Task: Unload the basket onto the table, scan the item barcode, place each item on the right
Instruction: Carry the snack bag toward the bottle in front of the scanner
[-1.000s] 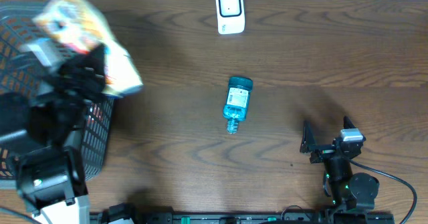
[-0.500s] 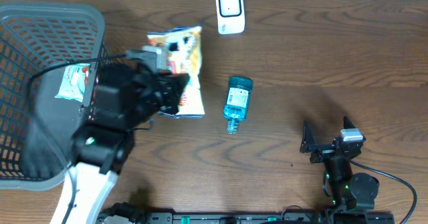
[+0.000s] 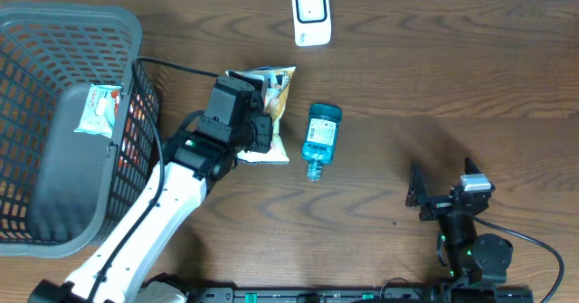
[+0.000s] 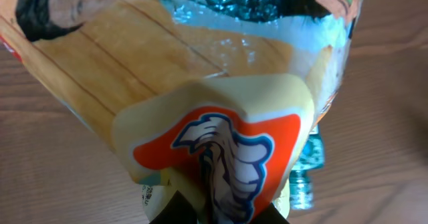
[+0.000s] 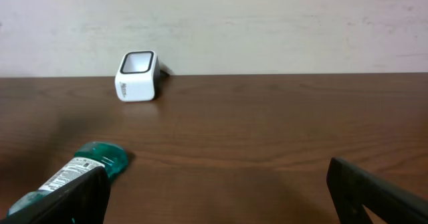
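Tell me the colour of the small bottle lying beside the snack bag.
The small plastic bottle is teal with a white label; the overhead view shows it best.

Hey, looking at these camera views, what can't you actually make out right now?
- Barcode on the snack bag: not visible in any view. Overhead, the left arm covers much of the bag, and the left wrist view shows only close-up print.
- Left gripper: cut off by the bottom edge of the left wrist view.
- Bottle label text: too small overhead.
- Packet in the basket: print too small overhead.
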You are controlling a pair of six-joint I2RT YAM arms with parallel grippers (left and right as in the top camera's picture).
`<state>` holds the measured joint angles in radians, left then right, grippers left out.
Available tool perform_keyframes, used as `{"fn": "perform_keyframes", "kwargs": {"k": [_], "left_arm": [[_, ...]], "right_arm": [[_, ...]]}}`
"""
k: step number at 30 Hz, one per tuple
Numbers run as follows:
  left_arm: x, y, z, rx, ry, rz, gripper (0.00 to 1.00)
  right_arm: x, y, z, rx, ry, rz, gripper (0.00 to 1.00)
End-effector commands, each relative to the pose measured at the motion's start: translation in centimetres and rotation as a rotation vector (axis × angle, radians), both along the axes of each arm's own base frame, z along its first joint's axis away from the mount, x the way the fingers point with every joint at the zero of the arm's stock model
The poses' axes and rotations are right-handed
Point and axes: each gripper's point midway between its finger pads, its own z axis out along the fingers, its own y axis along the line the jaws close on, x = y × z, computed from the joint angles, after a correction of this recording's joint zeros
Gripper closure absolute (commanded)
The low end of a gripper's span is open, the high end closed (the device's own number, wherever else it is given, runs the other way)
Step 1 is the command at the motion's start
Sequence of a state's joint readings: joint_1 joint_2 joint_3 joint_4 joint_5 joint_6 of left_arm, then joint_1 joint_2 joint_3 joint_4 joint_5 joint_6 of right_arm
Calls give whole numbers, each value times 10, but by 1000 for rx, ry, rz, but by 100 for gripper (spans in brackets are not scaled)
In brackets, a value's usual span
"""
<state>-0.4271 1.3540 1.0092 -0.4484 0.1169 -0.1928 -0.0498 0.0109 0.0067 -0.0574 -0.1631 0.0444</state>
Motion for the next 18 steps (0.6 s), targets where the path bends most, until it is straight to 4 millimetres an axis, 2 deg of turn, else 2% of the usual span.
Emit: {"fn": "perform_keyframes", "kwargs": {"k": [1,9,14,18], "left_arm": [[7,5,-6,60,-3,7,92],[8,4,-49,124,102,4,93],[0,-10,-70,152,152,-41,92],[-6,-24,-76,161,158,-83,93]], "right_arm": [[0,1,-1,-8,0,3,1],[0,1,-1,-8,0,2,1],[0,1,-1,-9,0,2,1],[0,1,-1,-8,0,2,1]]}}
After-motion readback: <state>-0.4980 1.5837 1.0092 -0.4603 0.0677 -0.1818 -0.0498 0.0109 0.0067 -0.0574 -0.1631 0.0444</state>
